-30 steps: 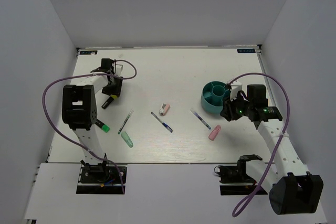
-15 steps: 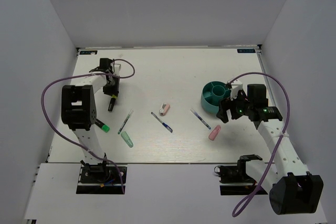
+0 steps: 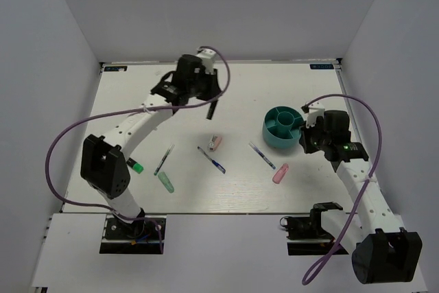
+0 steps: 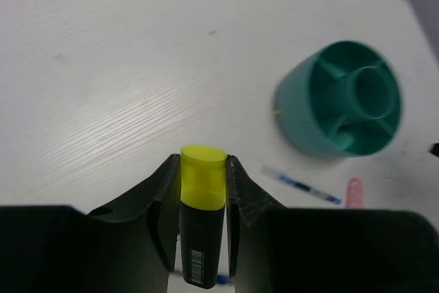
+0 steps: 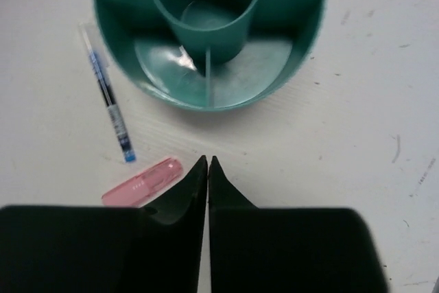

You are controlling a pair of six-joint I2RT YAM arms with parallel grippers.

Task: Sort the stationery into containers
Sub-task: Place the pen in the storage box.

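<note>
My left gripper (image 4: 203,164) is shut on a black marker with a yellow cap (image 4: 203,186), held above the table. Seen from the top, that gripper (image 3: 210,103) hangs over the table's far middle, left of the round teal tub (image 3: 277,141). The tub's compartments (image 5: 240,66) look empty. My right gripper (image 5: 208,162) is shut on nothing, just in front of the tub and beside a pink piece (image 5: 143,182). A blue pen (image 5: 108,94) lies left of the tub. My right gripper (image 3: 306,138) sits at the tub's right side in the top view.
Loose on the table are a second blue pen (image 3: 211,160), a pink-white piece (image 3: 215,143), a thin grey pen (image 3: 164,159), a mint-green piece (image 3: 165,182) and a green-tipped marker (image 3: 134,165). White walls close in the table on three sides.
My left arm has lifted the marker from the far left and swung it right, toward the table's middle. My right gripper shut and shifted slightly right.
</note>
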